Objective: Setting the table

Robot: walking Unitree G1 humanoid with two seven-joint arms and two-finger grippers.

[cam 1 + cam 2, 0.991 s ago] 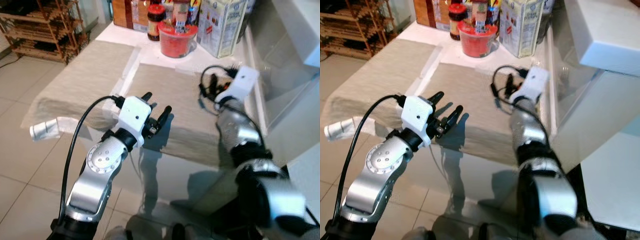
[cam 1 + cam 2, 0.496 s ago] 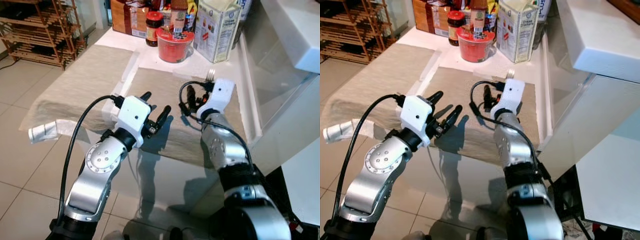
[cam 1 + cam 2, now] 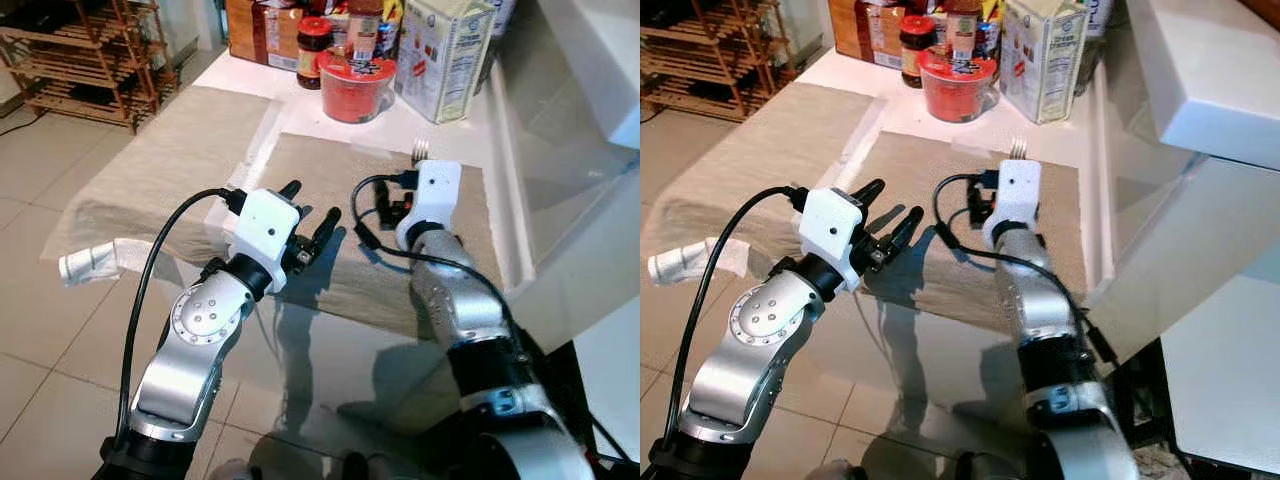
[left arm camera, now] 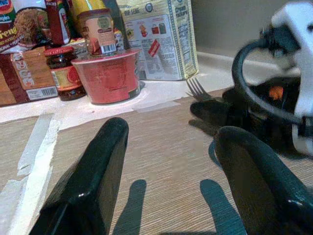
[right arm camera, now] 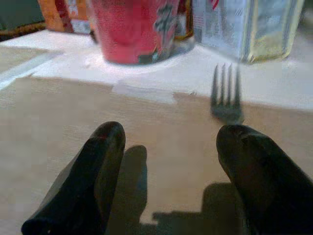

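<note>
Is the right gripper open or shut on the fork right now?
Open. The right gripper's fingers stand wide apart over the placemat, and the fork lies flat beyond them, ungrasped.

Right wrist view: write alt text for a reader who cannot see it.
The right gripper hangs open just above a beige placemat, its two black fingers spread. A fork lies ahead by the mat's far edge, with a red tub and a carton behind.
</note>
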